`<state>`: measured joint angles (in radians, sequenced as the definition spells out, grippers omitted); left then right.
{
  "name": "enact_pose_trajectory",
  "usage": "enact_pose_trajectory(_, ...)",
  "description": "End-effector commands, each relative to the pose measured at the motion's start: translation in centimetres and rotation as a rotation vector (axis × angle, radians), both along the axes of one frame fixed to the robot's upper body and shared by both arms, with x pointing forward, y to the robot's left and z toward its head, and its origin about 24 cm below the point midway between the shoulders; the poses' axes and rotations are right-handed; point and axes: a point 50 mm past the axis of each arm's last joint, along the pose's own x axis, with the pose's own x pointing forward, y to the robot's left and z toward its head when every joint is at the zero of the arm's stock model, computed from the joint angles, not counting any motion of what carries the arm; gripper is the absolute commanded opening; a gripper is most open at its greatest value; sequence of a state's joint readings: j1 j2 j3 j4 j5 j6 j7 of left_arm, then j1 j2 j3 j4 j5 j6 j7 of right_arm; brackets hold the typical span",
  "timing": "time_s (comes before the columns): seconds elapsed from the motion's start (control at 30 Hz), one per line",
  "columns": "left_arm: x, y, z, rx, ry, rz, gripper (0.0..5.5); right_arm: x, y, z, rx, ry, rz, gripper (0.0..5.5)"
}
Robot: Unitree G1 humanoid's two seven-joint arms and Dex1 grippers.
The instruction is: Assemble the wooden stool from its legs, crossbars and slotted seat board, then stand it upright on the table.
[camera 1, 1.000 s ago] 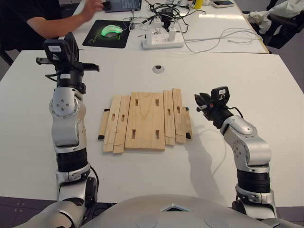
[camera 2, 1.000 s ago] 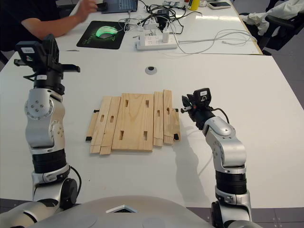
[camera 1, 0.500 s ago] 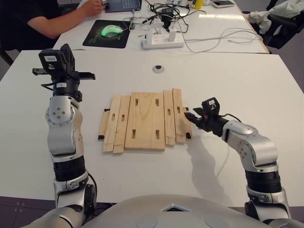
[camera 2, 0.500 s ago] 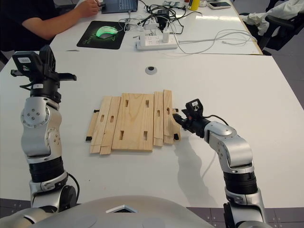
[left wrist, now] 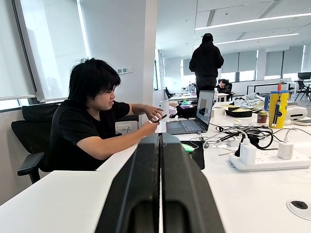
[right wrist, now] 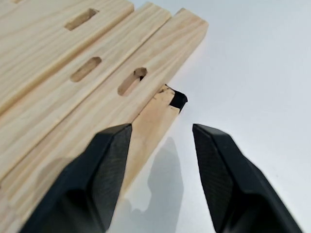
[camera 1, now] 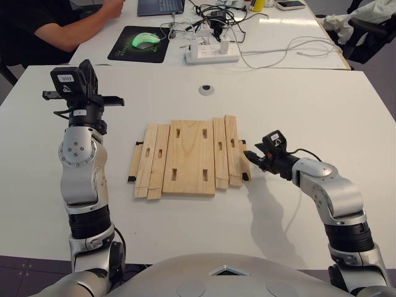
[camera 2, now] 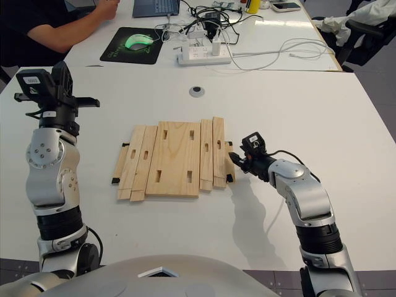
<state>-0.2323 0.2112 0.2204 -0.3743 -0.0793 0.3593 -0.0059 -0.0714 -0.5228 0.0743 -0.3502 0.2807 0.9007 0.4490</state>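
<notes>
The slotted seat board [camera 1: 189, 158] lies flat mid-table. Slotted legs and crossbars lie on both sides of it, at its left [camera 1: 151, 161] and at its right [camera 1: 226, 151]. A thin slat with a black end cap [right wrist: 154, 116] is the rightmost piece [camera 1: 245, 162]. My right gripper [camera 1: 249, 156] is low over the table at that slat's middle. It is open [right wrist: 162, 130], with the slat between its fingers [right wrist: 104, 179], apart from them. My left gripper [camera 1: 116, 99] is held high at the table's left, shut [left wrist: 160, 141] on nothing.
A round grommet [camera 1: 206, 90] sits in the table behind the boards. On the far table are a power strip [camera 1: 212, 53], tangled cables, a lit mouse [camera 1: 146, 42] on a black pad and a laptop, with a person seated there. Bare tabletop surrounds the wooden pieces.
My right gripper has come down and leftward from a raised pose to the right edge of the wooden pieces. The left arm shifted slightly left, then held still.
</notes>
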Motion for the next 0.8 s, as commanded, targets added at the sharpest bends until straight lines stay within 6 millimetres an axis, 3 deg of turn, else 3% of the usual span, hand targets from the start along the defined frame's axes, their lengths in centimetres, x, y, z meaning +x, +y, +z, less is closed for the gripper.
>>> enact_pose_trajectory(0.03,-0.1,0.1,0.2,0.005,0.001,-0.008,0.00,-0.5,0.0,-0.6,-0.046,0.019,0.040,2.31)
enact_pose_trajectory(0.37,0.1,0.0,0.4,0.012,-0.004,-0.019,0.00,-0.9,0.3,-1.3,-0.183,-0.007,0.132,2.31)
enact_pose_trajectory(0.63,0.0,0.2,0.3,0.010,-0.004,-0.009,0.00,-0.4,-2.2,-2.4,-0.288,0.025,0.069,2.31)
enact_pose_trajectory(0.8,-0.1,0.5,0.2,0.006,-0.006,0.000,0.00,0.6,-2.9,-1.9,-0.246,0.032,0.041,2.31)
